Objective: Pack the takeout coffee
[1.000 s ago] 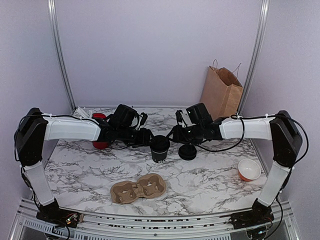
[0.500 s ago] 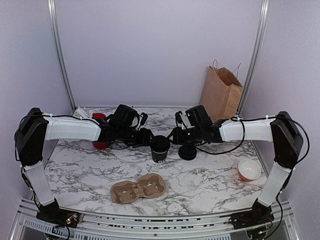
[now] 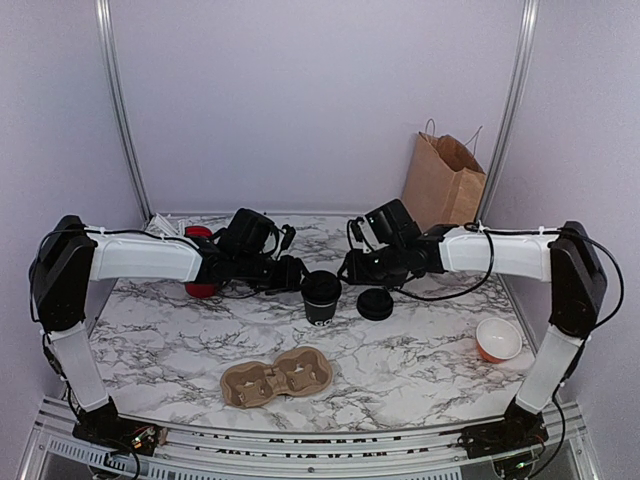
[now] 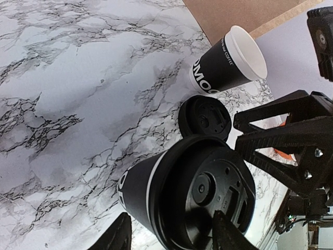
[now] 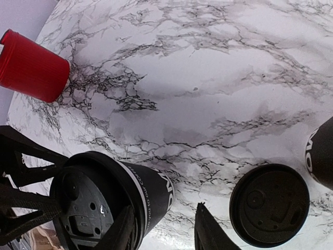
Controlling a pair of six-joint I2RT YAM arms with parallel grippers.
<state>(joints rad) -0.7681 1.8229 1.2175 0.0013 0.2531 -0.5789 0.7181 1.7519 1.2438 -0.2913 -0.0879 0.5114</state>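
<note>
The takeout coffee [image 3: 320,297], a black paper cup with white print and a black lid on it, stands upright mid-table. My left gripper [image 3: 298,276] reaches it from the left, and in the left wrist view its fingers [image 4: 118,235] are at the cup's lid, part open, not shut on it. My right gripper [image 3: 351,270] hovers just right of the cup. In the right wrist view it [image 5: 166,229] is open over bare marble, the cup [image 5: 106,190] beside its left finger. A loose black lid [image 3: 375,304] lies to the right.
A second black cup [image 4: 225,63], open and white inside, stands beyond the loose lid [image 4: 204,117]. A brown paper bag [image 3: 442,185] stands at the back right, a cardboard cup carrier [image 3: 277,378] lies near the front, an orange bowl [image 3: 498,340] at right, a red cup [image 5: 31,65] at left.
My right gripper has drawn back and up a little from the lidded cup. The left gripper and the cup have stayed put.
</note>
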